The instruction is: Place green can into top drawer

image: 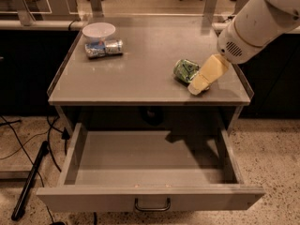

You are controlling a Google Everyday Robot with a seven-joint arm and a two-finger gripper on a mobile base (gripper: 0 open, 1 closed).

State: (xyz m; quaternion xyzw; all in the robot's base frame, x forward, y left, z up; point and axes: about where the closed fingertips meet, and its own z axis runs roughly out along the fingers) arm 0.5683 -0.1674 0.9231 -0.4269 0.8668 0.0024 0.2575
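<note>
Camera view: gripper (198,85) sits beside the lying green can (185,70), grip unclear; a nudge may roll it away.

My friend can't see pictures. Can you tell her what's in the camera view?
A robot arm's claw reaches down beside a green can lying on its side near the right front of a grey table, above the open top drawer. At the table's back left, a blue-and-white can lies by a white bowl.

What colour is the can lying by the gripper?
Green can, white-streaked, clearest in the camera view; gripper beside it.
</note>
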